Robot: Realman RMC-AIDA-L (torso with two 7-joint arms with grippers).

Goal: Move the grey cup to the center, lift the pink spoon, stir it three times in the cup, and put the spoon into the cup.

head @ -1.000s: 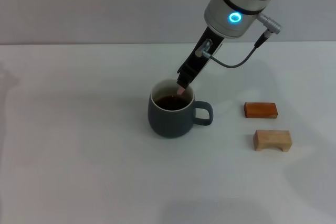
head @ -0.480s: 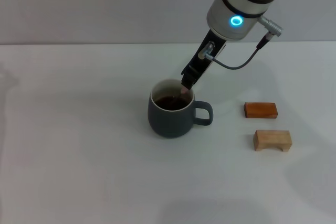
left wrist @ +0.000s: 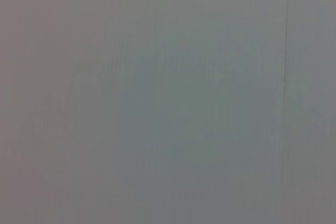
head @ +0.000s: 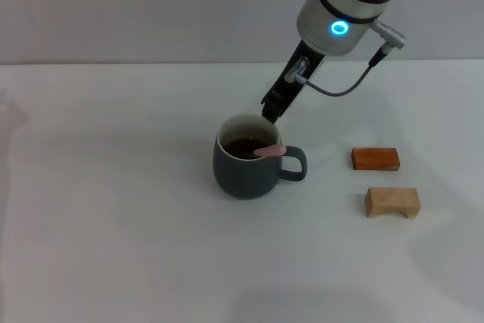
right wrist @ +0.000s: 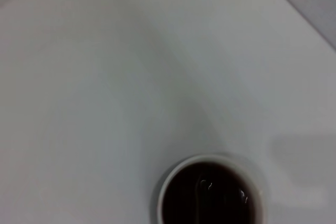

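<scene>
The grey cup [head: 246, 168] stands on the white table [head: 113, 209] near the middle, its loop handle to the right and dark liquid inside. The pink spoon [head: 270, 151] rests in the cup. Its pale pink handle leans over the rim above the loop handle, and its bowl is hidden in the liquid. My right gripper [head: 271, 113] hangs just above the cup's far rim, open and apart from the spoon. The right wrist view shows the cup's white rim and dark liquid [right wrist: 210, 195] from above. My left gripper is out of view.
An orange-brown flat block [head: 375, 158] and a light wooden block [head: 392, 202] lie to the right of the cup. The left wrist view shows only a plain grey surface.
The spoon has left my right gripper and dropped into the cup, its pink handle tipping onto the right rim. The gripper has shifted slightly sideways.
</scene>
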